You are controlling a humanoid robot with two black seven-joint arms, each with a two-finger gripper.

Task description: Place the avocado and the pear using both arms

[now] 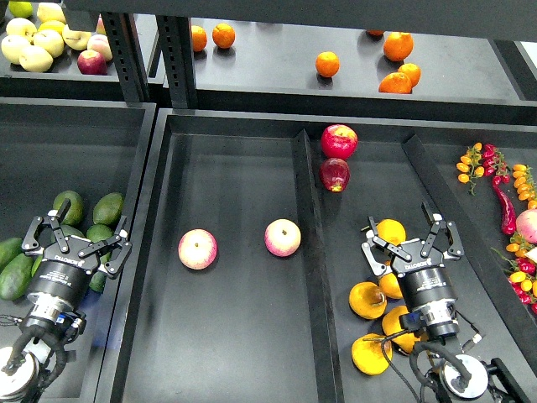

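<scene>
Left tool [75, 243] released over avocado [69, 206] | right tool [413, 243] released over pear [390, 232] | I risk nudging crowded neighbouring fruit.

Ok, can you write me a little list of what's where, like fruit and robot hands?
left gripper: open, over the green avocados in the left bin
right gripper: open, over the yellow-orange pears in the right bin
middle bin: two pink-yellow apples
red apples: two, at the far end of the divider
back shelf: oranges, pale apples
far right: peppers
held fruit: none
</scene>
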